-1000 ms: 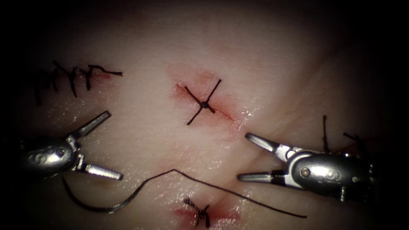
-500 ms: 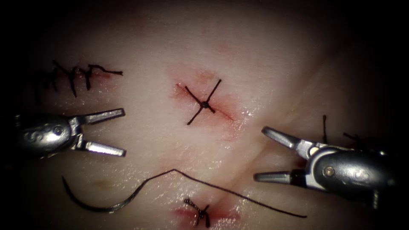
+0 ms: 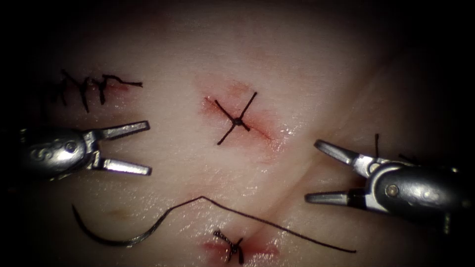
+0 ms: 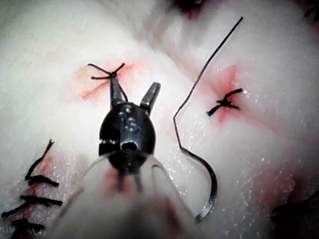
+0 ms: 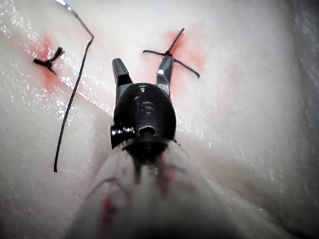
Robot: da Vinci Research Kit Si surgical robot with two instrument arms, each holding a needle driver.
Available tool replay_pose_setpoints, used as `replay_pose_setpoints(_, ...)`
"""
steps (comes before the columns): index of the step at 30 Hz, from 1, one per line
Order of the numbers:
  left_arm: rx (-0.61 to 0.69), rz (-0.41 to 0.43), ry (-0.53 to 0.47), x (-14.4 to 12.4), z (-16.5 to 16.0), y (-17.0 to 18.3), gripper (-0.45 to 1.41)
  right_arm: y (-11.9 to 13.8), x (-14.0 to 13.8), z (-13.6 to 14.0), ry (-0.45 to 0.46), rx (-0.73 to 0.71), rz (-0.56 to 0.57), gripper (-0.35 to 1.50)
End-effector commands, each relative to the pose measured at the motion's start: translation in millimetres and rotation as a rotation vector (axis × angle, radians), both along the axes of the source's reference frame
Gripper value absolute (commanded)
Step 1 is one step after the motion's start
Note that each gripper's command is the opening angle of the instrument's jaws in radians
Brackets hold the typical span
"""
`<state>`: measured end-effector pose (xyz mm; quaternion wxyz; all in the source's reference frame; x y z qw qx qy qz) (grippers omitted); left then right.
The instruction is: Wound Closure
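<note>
— On the pale pork tissue (image 3: pixel 307 74), just below the left arm's steel pincer (image 3: pixel 141 148), the dark curved needle (image 3: pixel 114 241) lies loose, not in the tissue. Its black thread (image 3: pixel 277 226) trails rightward.

— Either tool holding anything?

— Neither. Left pincer gapes, empty; the right arm's steel pincer (image 3: pixel 316 170) is spread too, right of the short red cut (image 3: pixel 247 126) with its knotted black cross-stitch (image 3: pixel 237 120).

— Risks?

— I'd judge a flat-lying needle hard to seize; a jaw tip could gouge tissue or snag the stitch.
</note>
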<state>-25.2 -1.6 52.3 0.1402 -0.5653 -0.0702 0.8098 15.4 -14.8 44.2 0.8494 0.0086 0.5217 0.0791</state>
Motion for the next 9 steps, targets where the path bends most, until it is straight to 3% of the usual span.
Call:
replay_pose_setpoints(1, -0.003, 0.001, 0.001, -0.5, 0.5, -0.1, 0.49, 0.1, 0.7, 0.5, 0.003, -0.002, 0.0, 0.71)
replay_pose_setpoints(9, -0.004, 0.004, 0.001, -0.2, 0.6, -0.1, 0.49, 0.0, 1.0, 0.1, 0.001, 0.0, 0.003, 0.66)
